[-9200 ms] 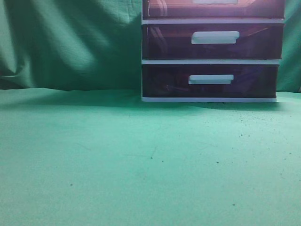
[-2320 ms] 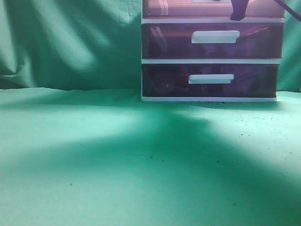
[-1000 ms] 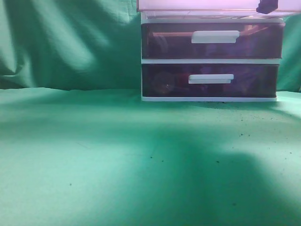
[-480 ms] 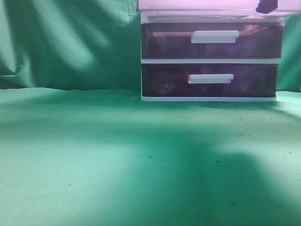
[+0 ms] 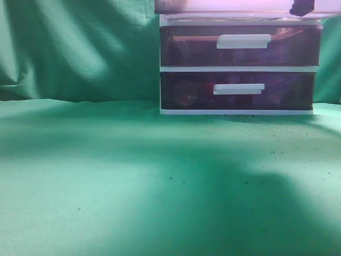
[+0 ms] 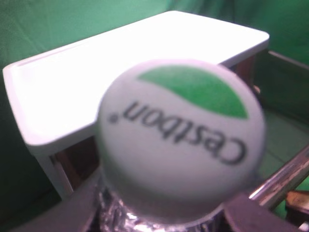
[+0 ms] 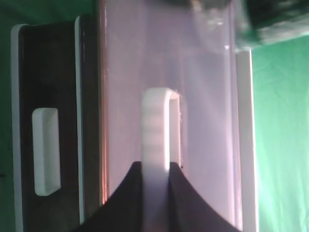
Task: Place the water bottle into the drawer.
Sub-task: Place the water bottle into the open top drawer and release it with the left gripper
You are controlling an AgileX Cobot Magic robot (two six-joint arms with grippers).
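Right gripper pinches the drawer handle, fingertips cut off below; left gripper hidden behind the blurred bottle cap, grip unclear.

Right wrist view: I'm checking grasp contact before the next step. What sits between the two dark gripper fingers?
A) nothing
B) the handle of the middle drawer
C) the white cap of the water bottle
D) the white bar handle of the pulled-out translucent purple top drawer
D: the dark fingers close on either side of the white bar handle of the translucent purple top drawer; the middle drawer's handle lies apart to the left.
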